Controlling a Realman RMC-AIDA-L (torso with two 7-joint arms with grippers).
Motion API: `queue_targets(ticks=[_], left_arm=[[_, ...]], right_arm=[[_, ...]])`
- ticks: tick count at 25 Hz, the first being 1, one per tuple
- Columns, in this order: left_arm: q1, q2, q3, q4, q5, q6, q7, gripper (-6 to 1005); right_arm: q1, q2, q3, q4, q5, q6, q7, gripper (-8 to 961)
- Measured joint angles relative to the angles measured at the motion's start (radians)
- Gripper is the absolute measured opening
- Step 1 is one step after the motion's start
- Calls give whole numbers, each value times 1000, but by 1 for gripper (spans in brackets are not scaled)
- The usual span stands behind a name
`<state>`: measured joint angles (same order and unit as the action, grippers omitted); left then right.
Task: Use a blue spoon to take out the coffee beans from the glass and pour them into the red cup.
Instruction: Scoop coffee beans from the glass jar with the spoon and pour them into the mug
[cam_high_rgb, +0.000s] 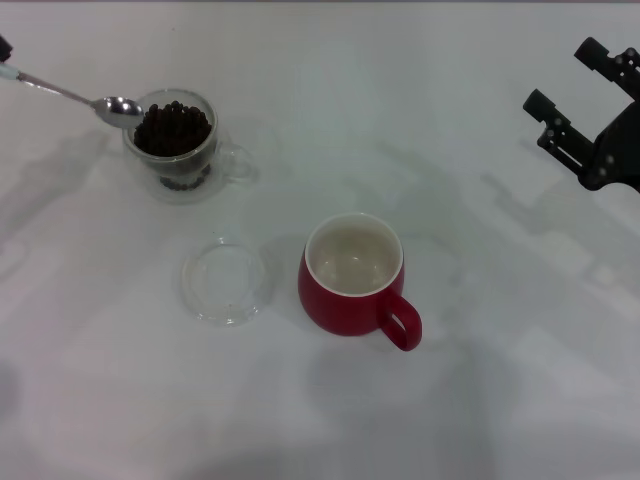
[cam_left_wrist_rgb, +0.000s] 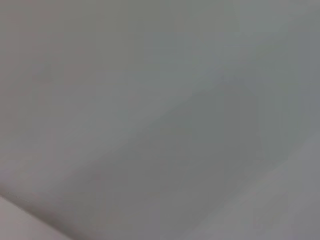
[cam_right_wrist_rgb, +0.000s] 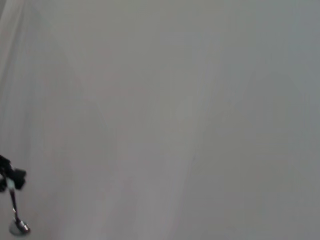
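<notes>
The glass (cam_high_rgb: 215, 160) stands at the back left with a heap of coffee beans (cam_high_rgb: 172, 128) in it. The blue spoon (cam_high_rgb: 118, 108) is held in the air, and its metal bowl is at the glass's left rim, with no beans showing in it. Its pale blue handle end reaches the left edge of the head view, where only a tip of my left gripper (cam_high_rgb: 3, 48) shows, shut on it. The right wrist view shows that gripper (cam_right_wrist_rgb: 9, 179) and the spoon (cam_right_wrist_rgb: 18, 227) far off. The red cup (cam_high_rgb: 350, 280) stands empty in the middle, its handle toward the front right. My right gripper (cam_high_rgb: 572, 82) is open and empty at the far right.
A flat clear glass dish (cam_high_rgb: 225, 283) lies on the white table (cam_high_rgb: 480, 380) just left of the red cup and in front of the glass. The left wrist view shows mostly a blank pale backdrop.
</notes>
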<state>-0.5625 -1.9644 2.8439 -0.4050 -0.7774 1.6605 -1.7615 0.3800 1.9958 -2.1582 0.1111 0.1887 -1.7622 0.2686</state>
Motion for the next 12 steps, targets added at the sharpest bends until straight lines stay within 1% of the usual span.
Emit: queue_targets(ticks=[4, 7, 12], left_arm=[[-61, 3, 0, -36, 79, -78, -56, 125], [-108, 14, 0, -40, 135, -136, -84, 125], [-165, 24, 0, -41, 211, -216, -115, 125]], right_arm=[[0, 4, 0, -8, 1, -16, 0, 705], [-2, 7, 0, -8, 1, -27, 0, 705], [-18, 10, 0, -28, 1, -37, 5, 706]])
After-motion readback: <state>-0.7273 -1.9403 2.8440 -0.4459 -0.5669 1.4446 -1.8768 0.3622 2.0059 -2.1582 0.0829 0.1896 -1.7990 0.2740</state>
